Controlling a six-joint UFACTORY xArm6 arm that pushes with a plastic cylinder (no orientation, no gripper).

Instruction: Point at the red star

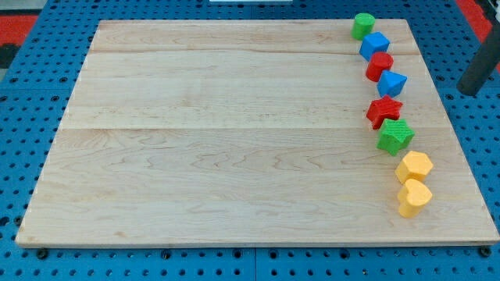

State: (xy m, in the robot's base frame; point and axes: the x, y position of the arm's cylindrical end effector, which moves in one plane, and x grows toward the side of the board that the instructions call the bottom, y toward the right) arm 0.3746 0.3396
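The red star [383, 110] lies on the wooden board [234, 140] near the view's right edge, in a column of blocks. Above it are a blue triangular block [391, 82], a red cylinder [380, 65], a blue cube [374, 45] and a green cylinder [362, 26]. Just below it, touching, is a green star [395, 136]. Further down are a yellow hexagon [414, 166] and a yellow heart [414, 197]. The dark rod [478, 72] enters at the view's right edge, off the board. My tip [467, 92] is right of the blue triangular block, well apart from the red star.
The board lies on a blue pegboard table [23, 117]. Red panels show at the view's top corners [16, 27].
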